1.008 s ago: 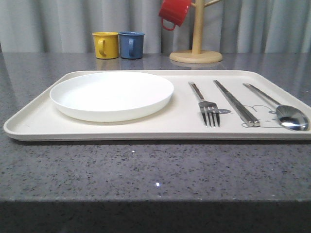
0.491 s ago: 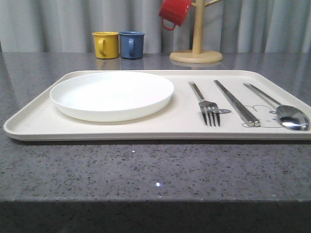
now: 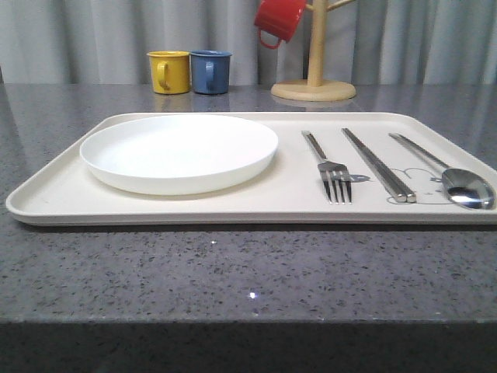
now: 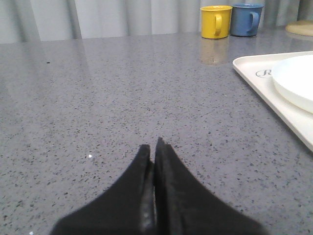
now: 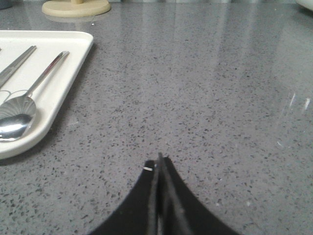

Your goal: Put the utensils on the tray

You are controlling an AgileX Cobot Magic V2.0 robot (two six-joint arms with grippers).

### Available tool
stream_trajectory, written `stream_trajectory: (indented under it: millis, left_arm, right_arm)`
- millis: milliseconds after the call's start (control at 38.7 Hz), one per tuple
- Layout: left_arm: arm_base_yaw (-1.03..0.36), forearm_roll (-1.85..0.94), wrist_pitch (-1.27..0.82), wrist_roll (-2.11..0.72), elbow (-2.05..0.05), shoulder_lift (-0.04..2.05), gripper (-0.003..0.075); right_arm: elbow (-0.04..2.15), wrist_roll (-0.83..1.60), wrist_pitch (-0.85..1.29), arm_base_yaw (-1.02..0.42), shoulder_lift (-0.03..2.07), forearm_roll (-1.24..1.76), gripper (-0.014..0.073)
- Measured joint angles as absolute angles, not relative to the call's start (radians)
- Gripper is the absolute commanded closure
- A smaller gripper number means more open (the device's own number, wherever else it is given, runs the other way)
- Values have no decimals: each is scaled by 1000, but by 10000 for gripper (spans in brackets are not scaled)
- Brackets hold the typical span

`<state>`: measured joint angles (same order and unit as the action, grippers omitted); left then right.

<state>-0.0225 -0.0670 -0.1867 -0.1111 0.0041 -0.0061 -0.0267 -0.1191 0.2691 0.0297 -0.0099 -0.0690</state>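
Apparently the job is finished: plate (image 3: 178, 151), fork (image 3: 329, 167), chopsticks (image 3: 378, 165) and spoon (image 3: 450, 175) all lie on the tray (image 3: 54, 198). The left claw (image 4: 154, 147) and right claw (image 5: 160, 159) rest closed, empty, over bare surface (image 3: 233, 272); nothing more seems needed.

One tray (image 3: 54, 203), one plate (image 3: 178, 152), one fork (image 3: 329, 167), one spoon (image 3: 454, 181), one chopstick pair (image 3: 378, 165), three mugs (image 3: 169, 71).

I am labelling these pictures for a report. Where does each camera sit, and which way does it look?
Front view: low at the table edge, facing forward over the tray toward the curtain.
Left wrist view: low over bare table beside the tray, past the shut left end effector.
Right wrist view: likewise beside the tray's other end, past the shut right end effector.
Front and right wrist views share the spoon.
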Motion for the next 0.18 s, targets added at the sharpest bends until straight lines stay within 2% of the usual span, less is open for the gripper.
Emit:
stream_trajectory:
  millis: [181]
  left_arm:
    - [-23,-67,-187,-111,4,-6,738]
  right_arm:
    - [-27,-119,269,30,-10,-69,662]
